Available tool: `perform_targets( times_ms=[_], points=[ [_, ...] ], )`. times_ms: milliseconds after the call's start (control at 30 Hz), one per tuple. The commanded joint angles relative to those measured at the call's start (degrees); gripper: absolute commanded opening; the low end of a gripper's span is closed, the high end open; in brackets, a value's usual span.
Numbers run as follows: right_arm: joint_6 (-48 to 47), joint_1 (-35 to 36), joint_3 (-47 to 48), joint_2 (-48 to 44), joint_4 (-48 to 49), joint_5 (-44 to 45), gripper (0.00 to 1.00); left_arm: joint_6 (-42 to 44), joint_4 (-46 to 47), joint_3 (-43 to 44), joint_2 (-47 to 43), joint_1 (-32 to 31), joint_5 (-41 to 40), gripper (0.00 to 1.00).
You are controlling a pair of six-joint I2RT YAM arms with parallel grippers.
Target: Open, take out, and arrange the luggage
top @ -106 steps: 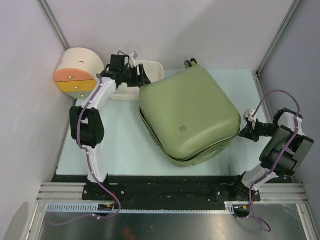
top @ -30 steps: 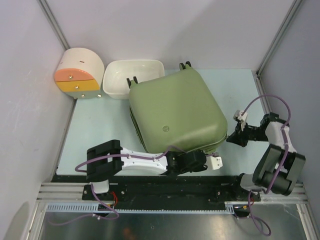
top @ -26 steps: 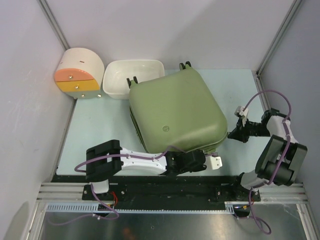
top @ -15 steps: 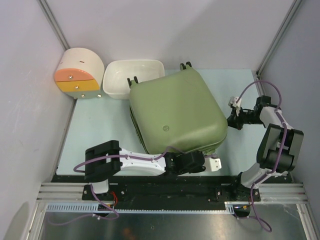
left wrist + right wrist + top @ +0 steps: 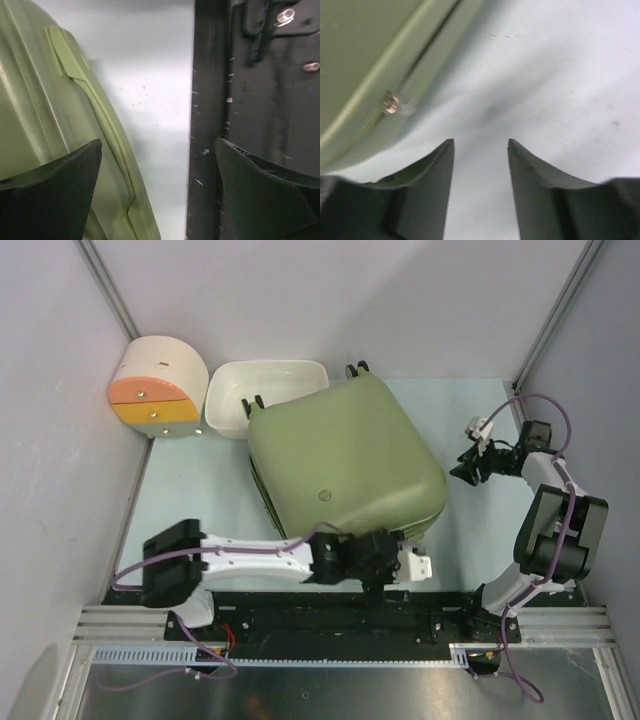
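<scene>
Now that the left gripper (image 5: 157,150) has let go and stands spread wide with nothing between its fingers, the olive-green suitcase (image 5: 345,470) lies free on the pale table (image 5: 200,500). It is flat with its lid down, its wheels at the far side just beside the white tub (image 5: 240,400). It has slid and turned a little toward that tub compared with a moment ago. The left wrist view shows the moulded carry handle (image 5: 107,135) just beside the left finger, untouched. The right gripper (image 5: 480,145) has also parted from pressed together. It is empty and near the suitcase's right corner, where the zipper pull (image 5: 391,103) hangs on a seam that looks partly open. The nudging looks finished; the opening has begun, and the pull seems the likely target.
</scene>
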Motion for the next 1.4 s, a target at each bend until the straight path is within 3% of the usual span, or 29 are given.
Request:
perform_targets(
  times_ms=[0, 100, 200, 333, 500, 600, 833, 1367],
  points=[
    [4.0, -5.2, 2.8, -5.5, 6.0, 3.6, 0.56, -3.2, -13.5, 8.6, -11.5, 7.1, 12.9, 1.00],
    [7.5, -7.1, 4.5, -7.9, 4.6, 7.8, 0.72, -6.9, -17.9, 12.0, -18.0, 12.8, 19.0, 1.00],
    [11.2, -7.1, 7.3, -10.3, 0.4, 11.2, 0.76, -14.7, -19.4, 12.2, -24.7, 22.6, 24.8, 1.00],
    [16.6, -4.5, 8.7, -16.2, -7.9, 12.0, 0.81, -25.0, -21.3, 9.7, -29.8, 46.7, 33.0, 1.00],
    [20.7, 3.4, 8.7, -24.1, -14.6, 15.6, 0.84, -35.4, -21.4, -2.7, -35.1, 75.8, 41.1, 1.00],
    [23.5, 6.2, 8.7, -26.3, -15.7, 15.8, 0.89, -38.1, -21.4, -10.1, -35.9, 84.2, 42.6, 1.00],
    [23.9, 9.0, 8.7, -28.3, -20.2, 16.6, 0.90, -38.6, -20.2, -14.7, -31.5, 85.2, 31.5, 0.90],
    [22.9, 9.0, 7.7, -28.4, -21.0, 16.9, 0.92, -41.0, -11.6, -14.8, -21.9, 83.6, 30.6, 0.86]
  ],
)
